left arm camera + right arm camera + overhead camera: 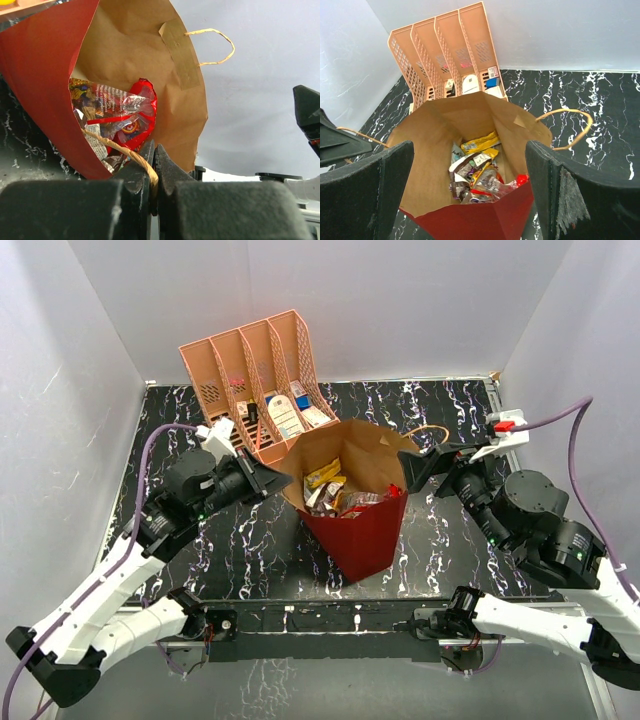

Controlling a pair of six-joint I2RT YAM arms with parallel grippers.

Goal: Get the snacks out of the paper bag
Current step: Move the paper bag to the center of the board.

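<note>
The paper bag [355,530], red outside and kraft inside, stands open in the middle of the table. The snacks [335,495] lie in a heap inside it: yellow, brown, silvery and red packets. My left gripper [280,480] is at the bag's left rim, shut on the near cord handle [135,157]. In the left wrist view the gripper [154,150] looks into the bag [45,75] at the snacks [117,112]. My right gripper [418,468] is open and empty by the bag's right rim. In its own view the gripper [469,150] is above the bag's mouth [425,150] and the snacks [480,172].
The salmon-pink slotted organizer [250,365] with small boxes and cards stands right behind the bag, and shows in the right wrist view [445,55]. The bag's other cord handle [570,127] sticks out to the right. White walls close in the black marbled table [480,410].
</note>
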